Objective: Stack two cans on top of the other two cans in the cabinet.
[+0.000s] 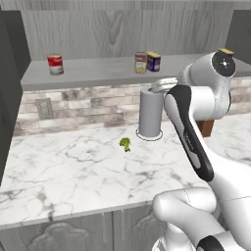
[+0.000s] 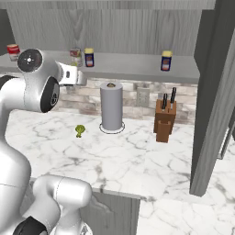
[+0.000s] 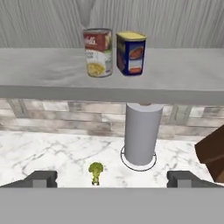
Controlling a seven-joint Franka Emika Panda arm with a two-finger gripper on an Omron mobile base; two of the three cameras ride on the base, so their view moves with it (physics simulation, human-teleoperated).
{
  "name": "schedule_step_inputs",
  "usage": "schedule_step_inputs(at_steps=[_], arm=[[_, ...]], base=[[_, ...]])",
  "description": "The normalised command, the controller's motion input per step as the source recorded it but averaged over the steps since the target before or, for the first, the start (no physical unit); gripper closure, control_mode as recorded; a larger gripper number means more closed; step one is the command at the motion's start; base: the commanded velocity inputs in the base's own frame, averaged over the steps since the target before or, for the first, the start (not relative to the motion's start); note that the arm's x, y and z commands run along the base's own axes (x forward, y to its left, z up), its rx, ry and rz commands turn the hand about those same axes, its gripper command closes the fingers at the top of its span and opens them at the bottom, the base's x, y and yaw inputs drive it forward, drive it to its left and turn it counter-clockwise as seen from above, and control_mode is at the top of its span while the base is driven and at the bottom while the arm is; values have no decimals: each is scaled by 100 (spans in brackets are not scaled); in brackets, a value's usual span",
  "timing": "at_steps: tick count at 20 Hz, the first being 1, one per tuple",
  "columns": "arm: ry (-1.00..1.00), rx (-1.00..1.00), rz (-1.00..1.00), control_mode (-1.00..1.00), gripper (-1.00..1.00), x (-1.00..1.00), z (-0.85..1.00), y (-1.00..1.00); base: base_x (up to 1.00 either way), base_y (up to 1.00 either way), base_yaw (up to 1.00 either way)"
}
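On the cabinet's grey shelf (image 3: 43,70) a red-and-pale-yellow can (image 3: 97,52) and a dark blue can with a yellow top (image 3: 130,53) stand upright side by side, almost touching. A red-and-white can (image 1: 55,64) stands alone far to the left on the shelf (image 1: 98,73). A second blue can (image 2: 166,60) stands apart to the right. My gripper (image 3: 111,180) is open, its tips spread wide with nothing between them. It hovers in front of the shelf and below its level, pointing at the middle pair.
A tall grey paper-towel roll (image 3: 140,133) stands on the white marble counter (image 1: 73,171) under the shelf. A small broccoli floret (image 3: 96,170) lies to the left of it. A wooden knife block (image 2: 165,120) is at the right, near a dark cabinet side panel (image 2: 213,92).
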Motion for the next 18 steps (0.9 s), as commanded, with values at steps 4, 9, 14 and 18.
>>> schedule_step_inputs(at_steps=[4,9,14,18], arm=[[0,0,0,-100,-100,35,27,19],[0,0,0,-100,-100,42,22,21],[-1,0,0,-100,-100,52,4,8],[-1,0,0,-100,-100,51,3,9]], base=[[0,0,0],[0,0,0],[0,0,0],[0,0,0]])
